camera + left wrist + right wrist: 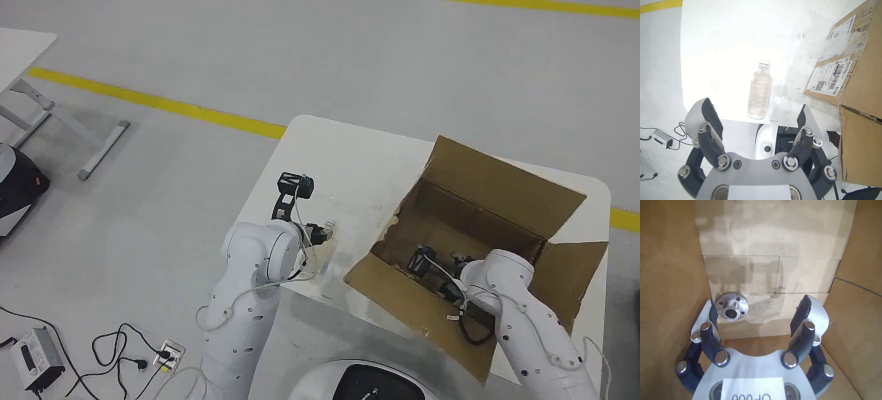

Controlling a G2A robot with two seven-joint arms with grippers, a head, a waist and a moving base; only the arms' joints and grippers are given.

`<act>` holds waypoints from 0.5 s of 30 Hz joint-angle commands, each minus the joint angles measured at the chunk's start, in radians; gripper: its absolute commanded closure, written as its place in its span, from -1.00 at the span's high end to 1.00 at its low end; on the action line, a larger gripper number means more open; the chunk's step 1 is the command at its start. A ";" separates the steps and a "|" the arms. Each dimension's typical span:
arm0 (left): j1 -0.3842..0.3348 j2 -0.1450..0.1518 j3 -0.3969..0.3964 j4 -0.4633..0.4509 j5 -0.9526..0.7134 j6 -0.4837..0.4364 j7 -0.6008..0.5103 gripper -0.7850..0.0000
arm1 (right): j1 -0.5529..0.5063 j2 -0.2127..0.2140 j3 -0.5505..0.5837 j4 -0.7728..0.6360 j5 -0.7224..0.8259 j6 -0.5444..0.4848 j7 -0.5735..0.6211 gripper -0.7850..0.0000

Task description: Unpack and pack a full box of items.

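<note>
Cardboard box holding steel flange, right gripper spread inside (left gripper likewise apart)

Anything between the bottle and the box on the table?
Nothing. The left wrist view shows bare white table between the bottle and the box, apart from a few small dark specks.

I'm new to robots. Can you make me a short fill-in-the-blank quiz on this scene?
1. The clear plastic bottle lies on the white ___.
2. The round silver metal flange sits inside the brown cardboard ___.
3. The right gripper, next to the flange, has its fingers ___.
Missing words: table; box; open.
</note>
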 commanded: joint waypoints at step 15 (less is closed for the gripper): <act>0.000 0.000 0.000 0.000 0.000 0.000 0.000 1.00 | -0.080 0.092 0.062 -0.272 0.265 0.218 0.189 1.00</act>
